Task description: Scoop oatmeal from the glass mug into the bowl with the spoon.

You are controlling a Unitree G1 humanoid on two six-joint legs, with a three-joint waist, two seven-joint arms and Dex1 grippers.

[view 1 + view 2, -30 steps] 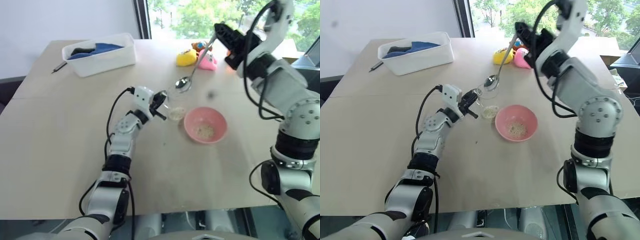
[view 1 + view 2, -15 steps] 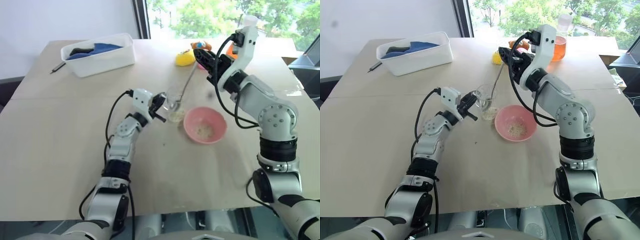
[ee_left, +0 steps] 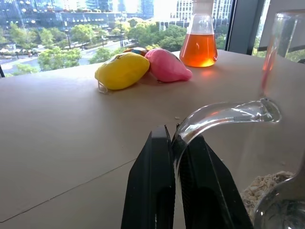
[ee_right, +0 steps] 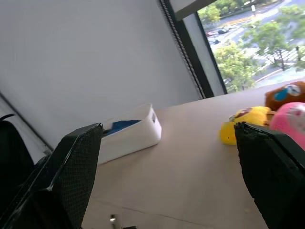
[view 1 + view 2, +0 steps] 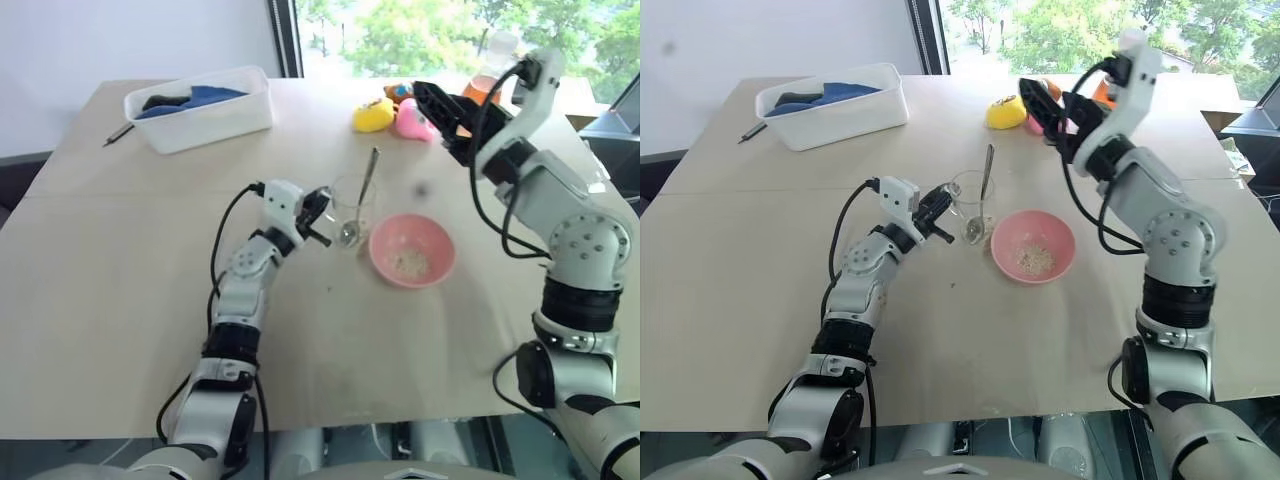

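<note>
On a pale counter (image 5: 120, 300), the glass mug (image 5: 352, 207) stands just beside the bowl (image 5: 411, 250), which holds a small clump of oatmeal (image 5: 407, 263). The spoon (image 5: 360, 197) is left leaning inside the mug, handle upward. The mug's handle is seen pinched between the closed fingers of the left gripper (image 3: 175, 181) in the left wrist view, where oatmeal at the mug's base is also visible. The right gripper (image 5: 440, 108) is raised above the counter; in its wrist view its fingers (image 4: 71, 162) are spread wide apart, holding nothing.
</note>
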